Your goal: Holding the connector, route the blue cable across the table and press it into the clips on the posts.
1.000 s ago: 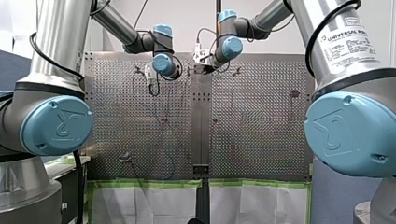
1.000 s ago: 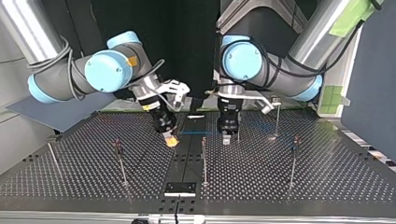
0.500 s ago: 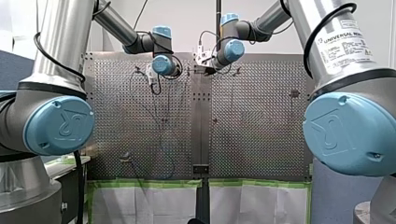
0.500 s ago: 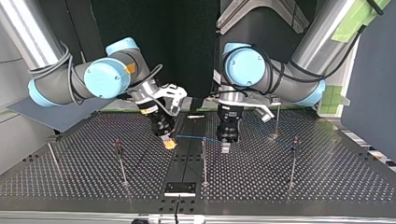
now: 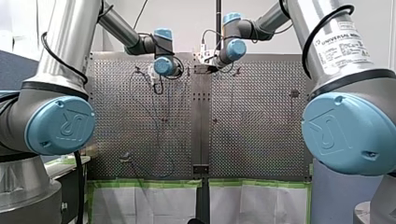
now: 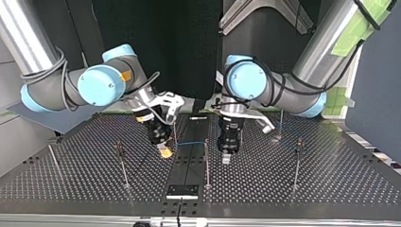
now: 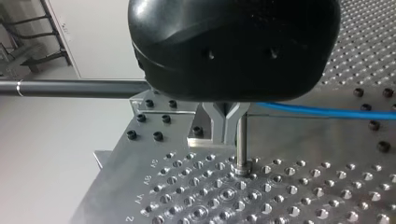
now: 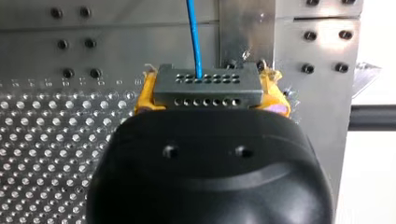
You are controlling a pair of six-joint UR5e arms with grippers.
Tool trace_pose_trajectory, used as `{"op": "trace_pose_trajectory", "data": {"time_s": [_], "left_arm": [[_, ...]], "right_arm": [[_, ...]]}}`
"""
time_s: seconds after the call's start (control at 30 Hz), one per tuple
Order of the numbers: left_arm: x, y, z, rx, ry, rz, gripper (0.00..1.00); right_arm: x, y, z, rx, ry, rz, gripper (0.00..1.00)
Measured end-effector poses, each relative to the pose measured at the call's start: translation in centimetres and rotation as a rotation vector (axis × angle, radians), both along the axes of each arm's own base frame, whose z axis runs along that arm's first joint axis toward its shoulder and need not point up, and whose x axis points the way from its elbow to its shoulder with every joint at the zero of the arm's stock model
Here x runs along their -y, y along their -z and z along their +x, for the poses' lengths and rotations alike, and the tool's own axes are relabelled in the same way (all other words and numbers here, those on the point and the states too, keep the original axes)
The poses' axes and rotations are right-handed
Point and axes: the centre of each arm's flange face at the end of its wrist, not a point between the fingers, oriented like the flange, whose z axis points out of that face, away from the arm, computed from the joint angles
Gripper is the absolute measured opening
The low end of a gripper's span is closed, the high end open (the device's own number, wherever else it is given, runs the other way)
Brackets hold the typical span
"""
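My right gripper [image 6: 165,152] has its yellow pads [image 8: 144,93] clamped on the grey connector [image 8: 205,91], low over the table [image 6: 94,184] left of centre in the top view, with the blue cable [image 6: 191,143] running from it toward the middle post [image 6: 206,165]. I cannot tell how far my left gripper [image 6: 226,157], just right of that post, is open. Pulling skewed could drag the cable off the post's top or bend the post

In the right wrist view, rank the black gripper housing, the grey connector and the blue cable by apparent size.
1. black gripper housing, though nearest the camera.
2. grey connector.
3. blue cable, a thin line.
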Motion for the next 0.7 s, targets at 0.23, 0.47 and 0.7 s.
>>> {"op": "trace_pose_trajectory", "data": {"time_s": [0.23, 0.47, 0.7], "left_arm": [[0.5, 0.7, 2.5, -0.002, -0.002, -0.004, 0.00], [0.2, 1.7, 4.9, -0.005, -0.014, -0.006, 0.00], [0.3, 2.0, 4.9, -0.018, -0.014, 0.000, 0.35]], "right_arm": [[2.1, 1.3, -0.2, -0.006, 0.011, 0.009, 0.00], [3.0, 0.7, -0.1, 0.004, 0.012, -0.005, 0.00], [3.2, 0.0, -0.1, 0.010, 0.011, -0.013, 0.00]]}}
